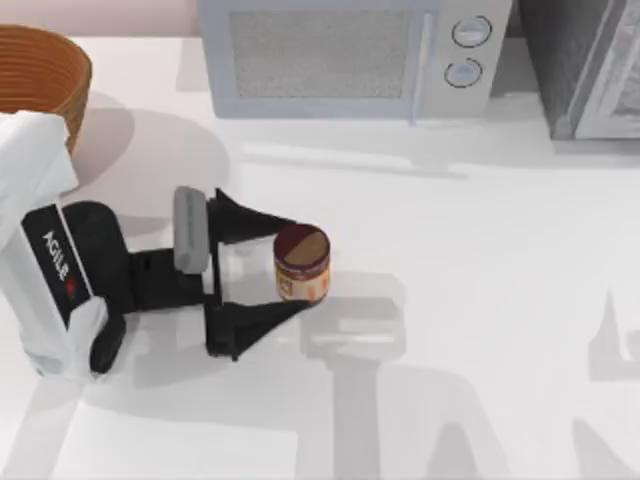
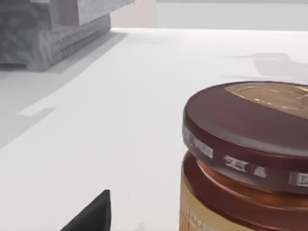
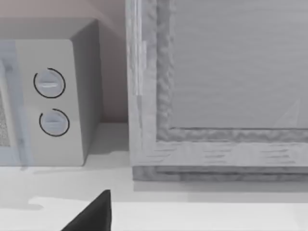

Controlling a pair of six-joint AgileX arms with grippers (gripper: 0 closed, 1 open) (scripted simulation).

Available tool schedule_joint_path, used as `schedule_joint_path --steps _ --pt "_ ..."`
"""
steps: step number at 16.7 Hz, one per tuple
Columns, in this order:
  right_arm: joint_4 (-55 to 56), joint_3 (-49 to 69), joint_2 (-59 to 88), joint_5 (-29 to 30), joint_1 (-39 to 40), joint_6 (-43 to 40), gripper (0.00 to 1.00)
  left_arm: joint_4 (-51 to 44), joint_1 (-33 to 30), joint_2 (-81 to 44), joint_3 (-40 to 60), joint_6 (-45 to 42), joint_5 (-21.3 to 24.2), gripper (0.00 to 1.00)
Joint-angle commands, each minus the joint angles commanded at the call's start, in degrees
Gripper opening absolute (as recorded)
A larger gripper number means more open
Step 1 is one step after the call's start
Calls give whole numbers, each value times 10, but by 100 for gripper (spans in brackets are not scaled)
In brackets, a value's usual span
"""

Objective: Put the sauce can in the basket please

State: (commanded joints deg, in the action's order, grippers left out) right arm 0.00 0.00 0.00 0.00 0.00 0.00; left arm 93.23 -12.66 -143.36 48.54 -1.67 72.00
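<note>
Basket (image 1: 45, 75): at the far left edge of the table, behind the left arm and well apart from the left gripper; tan wicker with a ribbed orange-brown inside, partly covered by the arm's white casing.
Left arm: lies low over the left half of the table, white and black, reaching toward the right.
Left gripper (image 1: 290, 265): spread wide, one black finger on each side of the sauce can; the fingertips are level with the can and neither one is seen pressing on it, so it grips nothing.
Sauce can (image 1: 302, 262): upright on the white table, between the two fingertips of the left gripper; dark maroon lid, orange and cream label. In the left wrist view it (image 2: 250, 159) stands very close to the camera.
Microwave (image 1: 350, 55): at the back of the table, beyond the left gripper and to its right, two round dials on its right end.
Grey cabinet (image 1: 590, 65): back right corner, well apart from the can.
Right gripper: one black fingertip (image 3: 94, 214) shows, facing the microwave dials and the cabinet; cannot tell how far apart its fingers are.
</note>
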Motion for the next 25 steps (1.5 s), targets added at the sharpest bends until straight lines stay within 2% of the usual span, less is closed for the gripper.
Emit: schedule_joint_path --steps 4,8,21,25 --pt "0 0 0 0 0 0 100 -14 -48 -6 25 4 -48 100" --pt "0 0 0 0 0 0 100 -15 -51 -6 26 5 -52 100" --pt "0 0 0 0 0 0 100 -15 -51 -6 26 5 -52 2" --pt "0 0 0 0 0 0 100 -15 -51 -6 26 5 -52 0"
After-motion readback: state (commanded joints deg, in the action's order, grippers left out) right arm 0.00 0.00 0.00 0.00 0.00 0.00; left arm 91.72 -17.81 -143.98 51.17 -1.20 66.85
